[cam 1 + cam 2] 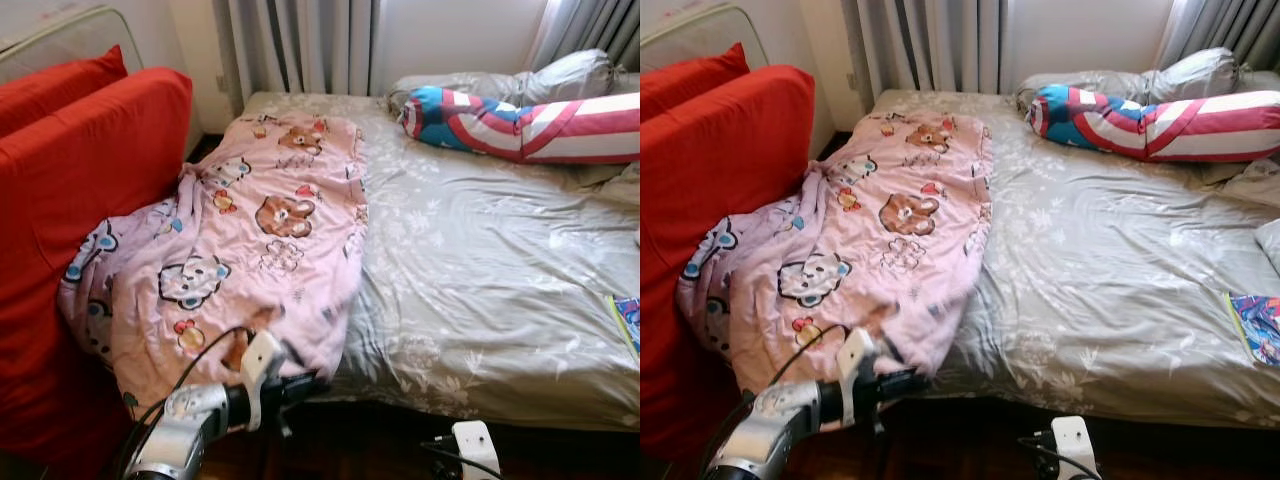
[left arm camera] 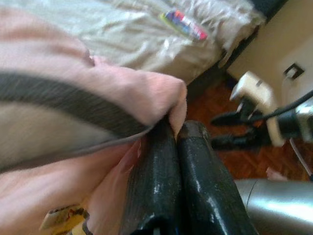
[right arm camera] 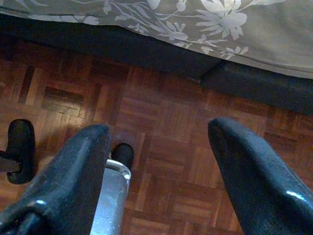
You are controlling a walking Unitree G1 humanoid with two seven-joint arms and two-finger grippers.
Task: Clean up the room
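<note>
Red sofa (image 1: 90,200) far left. Pink blanket (image 1: 250,240) draped from sofa across bed (image 1: 480,280). Left gripper (image 2: 178,129) pinches its lower corner, fingers closed on cloth. Thin hold, hard pull might slip hem free. Right gripper (image 3: 156,161) spread wide over floor (image 3: 161,107), holding nothing.

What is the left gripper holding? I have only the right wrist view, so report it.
Observer: The left gripper has its fingers shut on an edge of the pink blanket.
Operator: Tell me where that blanket lies.
Observer: It is spread over the left part of the bed, bunched against the red cushions.
Operator: Report what else is on the bed.
Observer: A striped bolster lies near the head.
</note>
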